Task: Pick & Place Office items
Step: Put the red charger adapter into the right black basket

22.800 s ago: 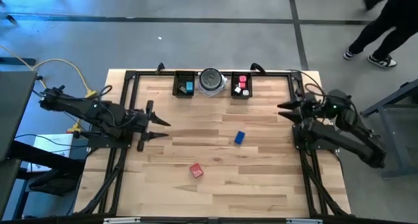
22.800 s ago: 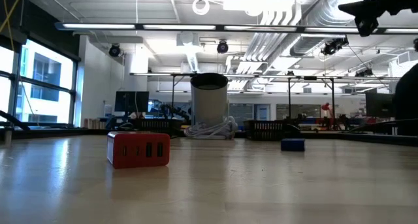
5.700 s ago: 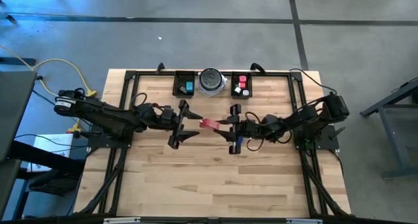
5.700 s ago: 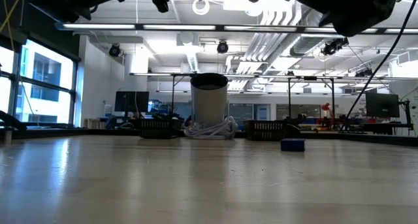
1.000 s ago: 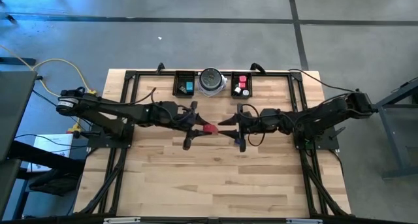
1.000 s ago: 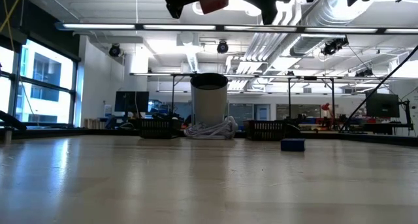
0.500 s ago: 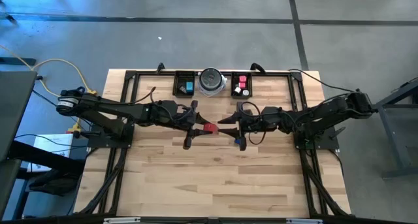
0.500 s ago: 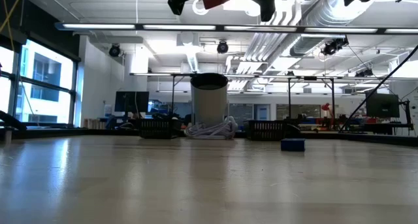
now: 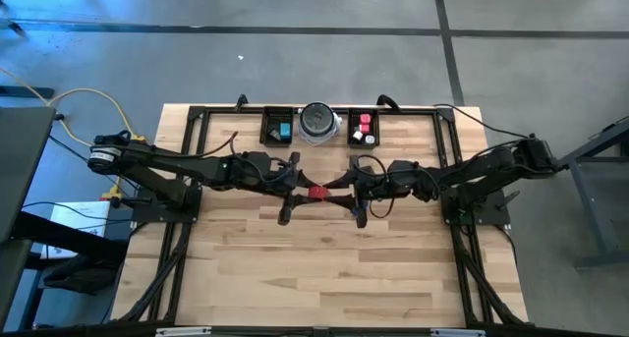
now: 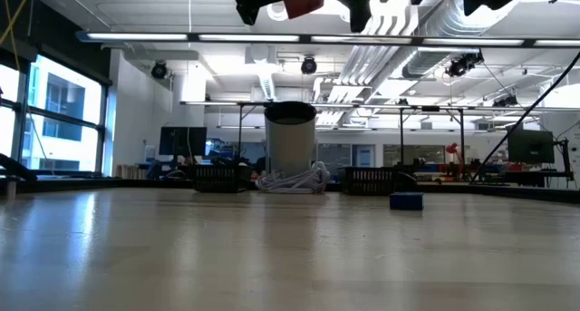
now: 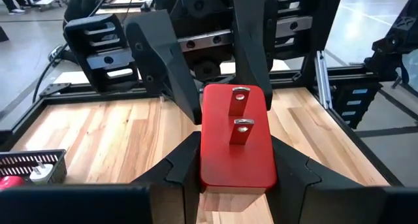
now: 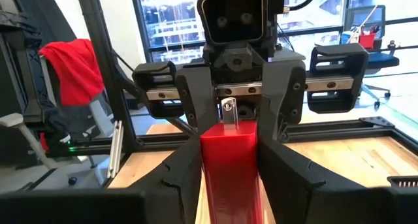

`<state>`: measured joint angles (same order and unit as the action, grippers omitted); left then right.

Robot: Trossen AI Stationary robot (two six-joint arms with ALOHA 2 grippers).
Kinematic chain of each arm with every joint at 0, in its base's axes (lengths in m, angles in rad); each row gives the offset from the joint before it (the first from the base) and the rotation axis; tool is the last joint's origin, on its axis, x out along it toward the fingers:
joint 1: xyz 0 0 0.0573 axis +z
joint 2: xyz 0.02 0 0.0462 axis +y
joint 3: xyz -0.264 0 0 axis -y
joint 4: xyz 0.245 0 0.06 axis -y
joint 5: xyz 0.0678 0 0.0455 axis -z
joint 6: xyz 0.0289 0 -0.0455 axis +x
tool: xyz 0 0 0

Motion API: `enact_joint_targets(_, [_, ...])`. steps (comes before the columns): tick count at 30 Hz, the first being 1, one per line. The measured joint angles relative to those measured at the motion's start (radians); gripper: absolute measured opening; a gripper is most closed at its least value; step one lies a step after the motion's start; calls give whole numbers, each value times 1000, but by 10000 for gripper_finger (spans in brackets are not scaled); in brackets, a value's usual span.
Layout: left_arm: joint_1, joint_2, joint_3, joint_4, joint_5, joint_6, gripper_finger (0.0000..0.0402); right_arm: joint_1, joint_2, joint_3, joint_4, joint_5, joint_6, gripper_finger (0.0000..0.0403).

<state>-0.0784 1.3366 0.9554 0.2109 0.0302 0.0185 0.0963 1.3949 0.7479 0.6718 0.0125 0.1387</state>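
— Claws first: where do we stand?

— We see the left claw (image 9: pixel 298 193) and the right claw (image 9: pixel 343 193) meeting nose to nose above the middle of the light wooden desk (image 9: pixel 324 268), both clamped on the same small red block-shaped plug adapter with two metal prongs (image 9: pixel 317 192). In the left wrist view the adapter (image 11: pixel 235 139) sits between our left fingers (image 11: pixel 179 172), with the right arm's fingers closing on its far end.

— And against half a second ago?

— We note the right claw has slid in from just beside the adapter onto it; the left claw has kept its grip and barely shifted. Much earlier the adapter lay on the desk toward the near edge.

— Other pieces?

— A small blue block (image 10: pixel 406 200) rests on the desk under the right arm, unmoved. At the far edge, one black rectangular tray (image 9: pixel 277 129) holds a teal piece (image 9: pixel 285 131), another (image 9: pixel 363 128) holds pink (image 9: pixel 366 120) and white pieces, either side of a round silver-grey dish (image 9: pixel 317 121).
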Motion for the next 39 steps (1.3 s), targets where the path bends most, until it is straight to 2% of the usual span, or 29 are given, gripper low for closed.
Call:
enact_joint_targets(26, [0,-1,3,25,0,3,117,-1,0,1,4,6,41,133])
enact_joint_targets(39, [0,-1,4,40,21,0,117,-21,2,2,17,-74,54,133])
